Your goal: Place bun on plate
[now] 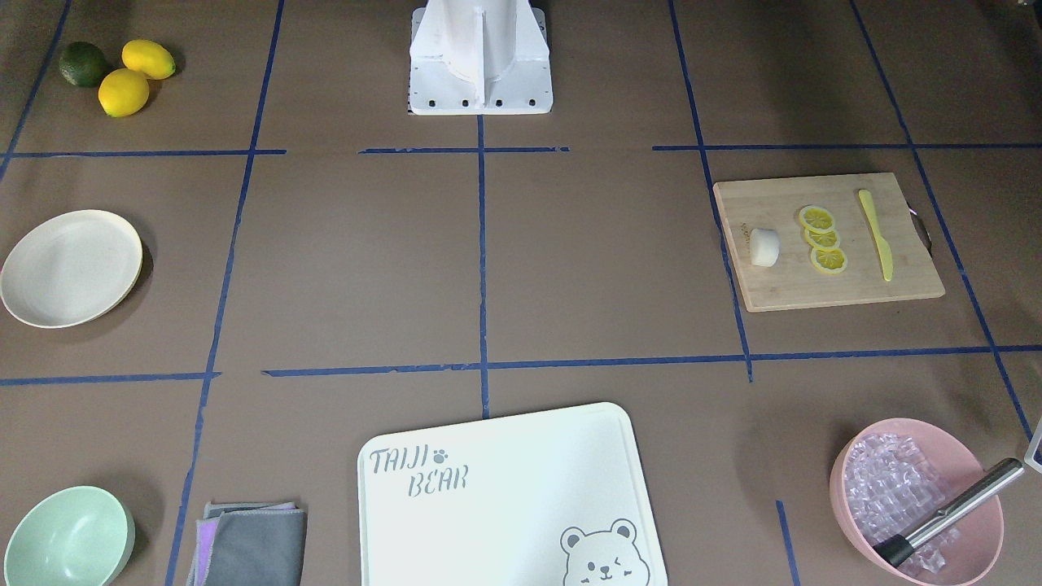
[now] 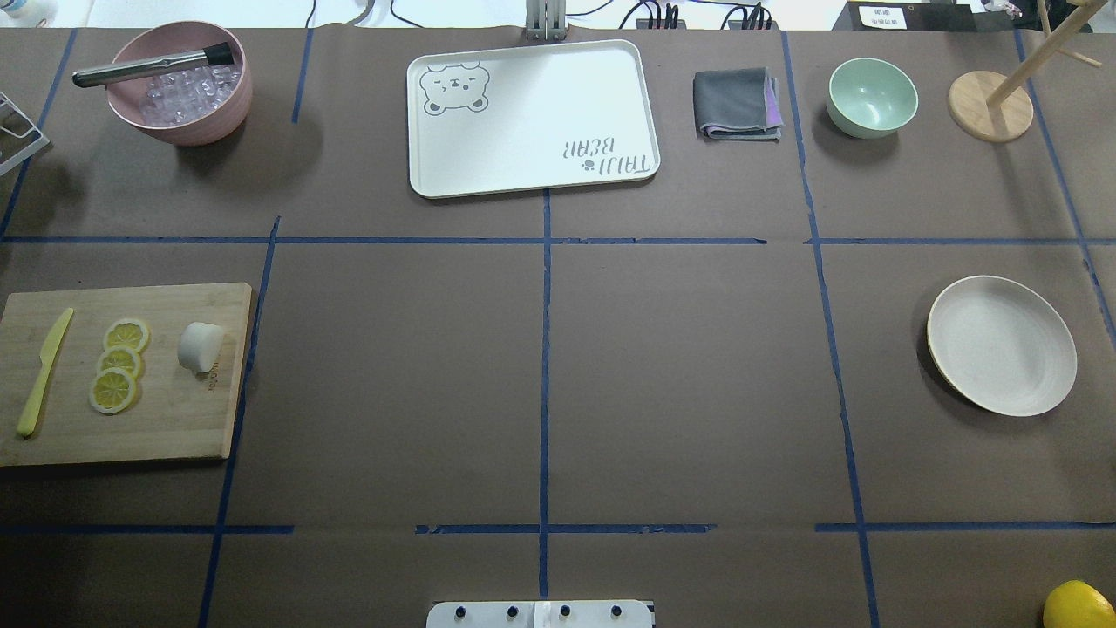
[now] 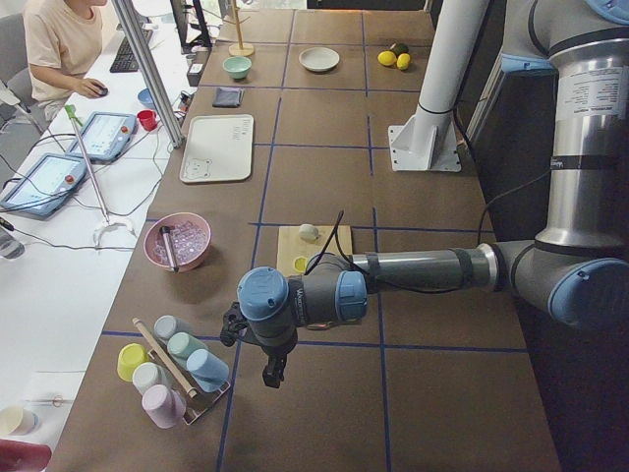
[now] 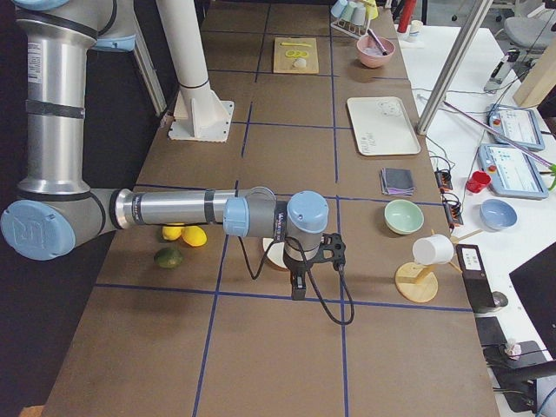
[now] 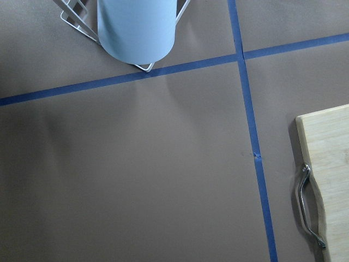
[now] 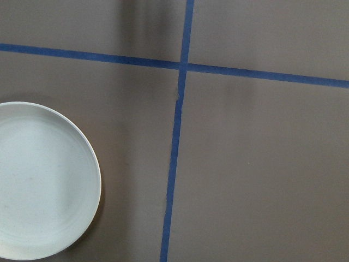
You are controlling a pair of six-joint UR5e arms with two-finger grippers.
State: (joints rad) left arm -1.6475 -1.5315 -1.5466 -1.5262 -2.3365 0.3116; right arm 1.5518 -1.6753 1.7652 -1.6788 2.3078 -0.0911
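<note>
The bun [image 1: 764, 247] [image 2: 200, 346] is a small white stub lying on a wooden cutting board [image 2: 157, 419] beside three lemon slices [image 2: 119, 362] and a yellow knife [image 2: 44, 372]. The cream plate [image 2: 1001, 344] [image 1: 71, 268] sits bare at the opposite end of the table and fills the lower left of the right wrist view [image 6: 38, 180]. My left gripper [image 3: 270, 372] hangs off the board's outer end, near the cup rack. My right gripper [image 4: 298, 285] hovers just beyond the plate. Both show only in the side views, so I cannot tell whether they are open or shut.
A pink bowl of ice with a metal tool [image 2: 179, 83], a bear-printed white board [image 2: 532, 118], a folded grey cloth [image 2: 737, 103] and a mint bowl [image 2: 872, 96] line the far edge. Lemons and a lime [image 1: 122, 73] lie near the plate. A person [image 3: 59, 49] sits beside the table.
</note>
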